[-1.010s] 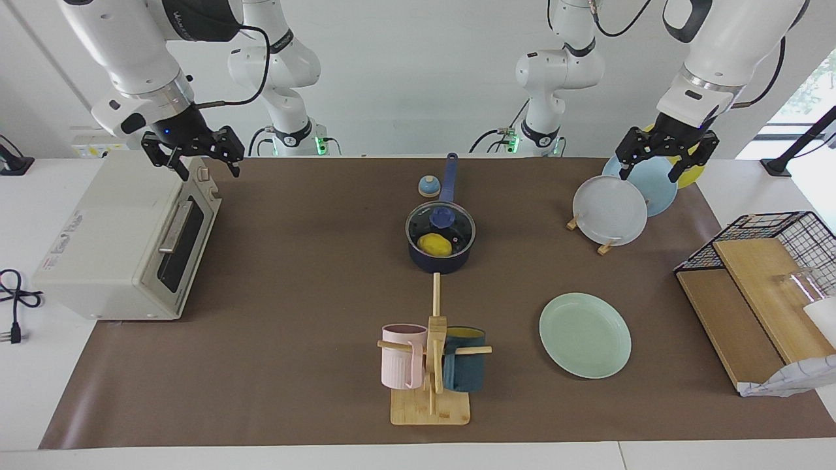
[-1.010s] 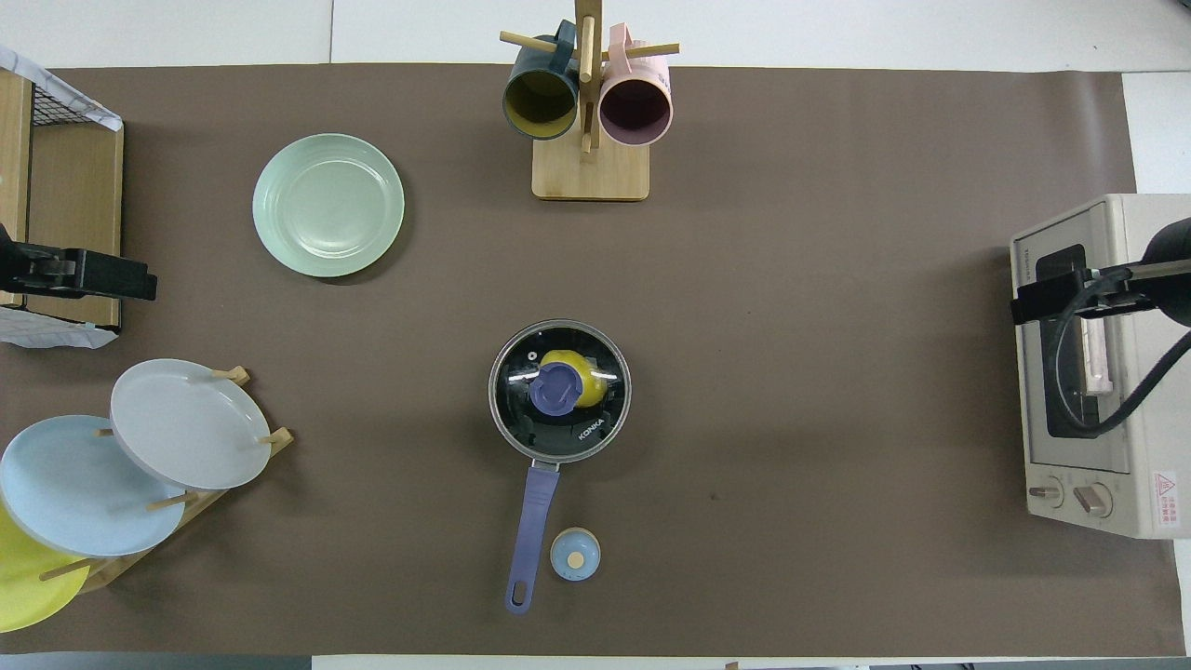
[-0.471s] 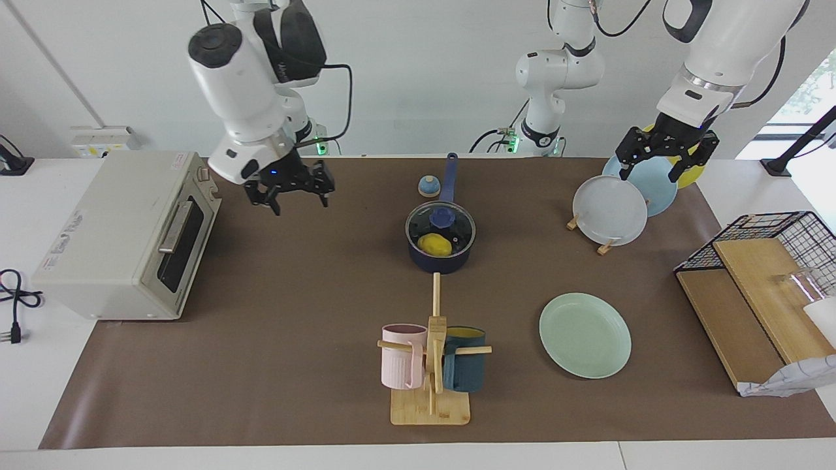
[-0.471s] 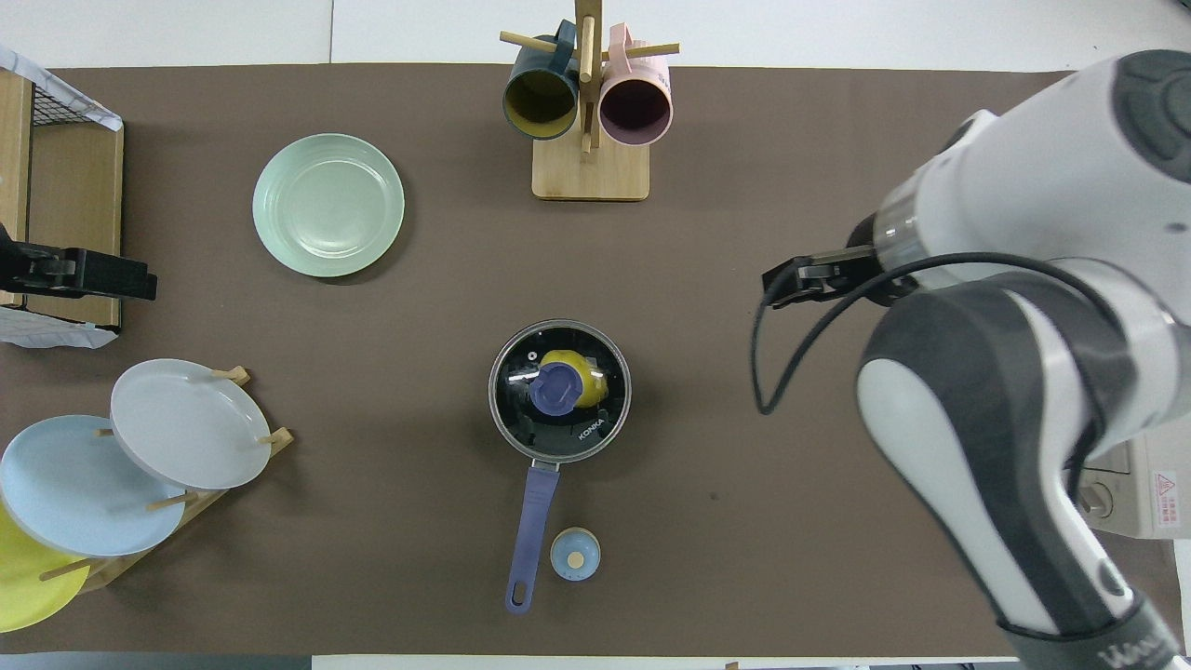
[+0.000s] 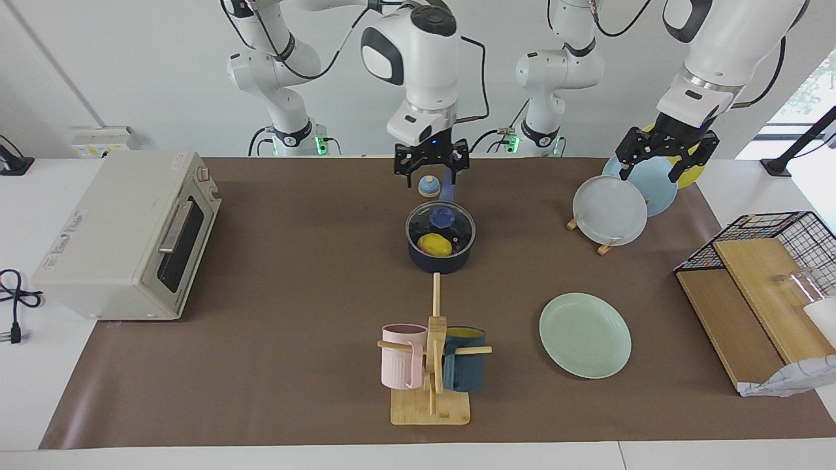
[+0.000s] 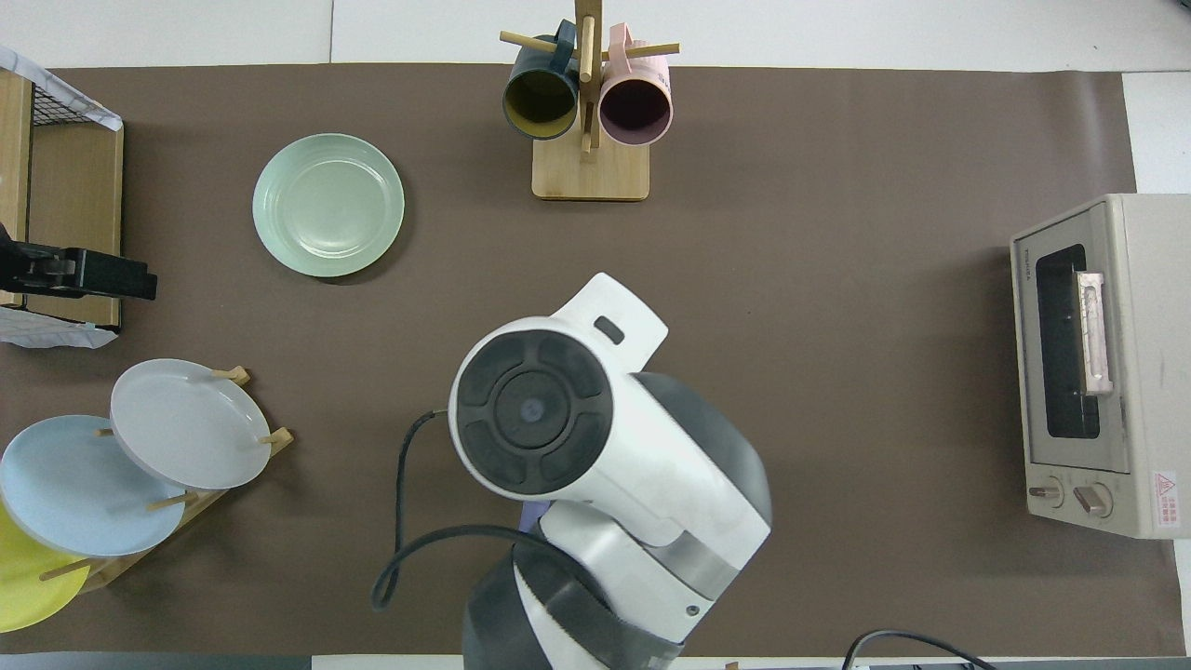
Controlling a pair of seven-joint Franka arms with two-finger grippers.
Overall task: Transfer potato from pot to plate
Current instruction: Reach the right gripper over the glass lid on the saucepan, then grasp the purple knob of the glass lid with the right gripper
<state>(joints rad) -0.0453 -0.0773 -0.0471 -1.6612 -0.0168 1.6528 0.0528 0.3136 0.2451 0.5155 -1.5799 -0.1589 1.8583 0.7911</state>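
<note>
The potato, a small yellow lump, lies inside the dark blue pot at mid-table, seen through a glass lid with a blue knob. My right gripper hangs open over the pot, above the lid and not touching it. In the overhead view the right arm hides the pot and potato. The mint-green plate lies bare, farther from the robots than the pot, toward the left arm's end. My left gripper waits open beside the plate rack.
A small blue dome sits beside the pot handle. A mug rack stands farther out than the pot. A toaster oven fills the right arm's end. A rack with a grey-white plate and a wire basket occupy the left arm's end.
My right arm has swung from above the toaster oven across the table to above the pot's lid. The left arm, pot and plate have not moved.
</note>
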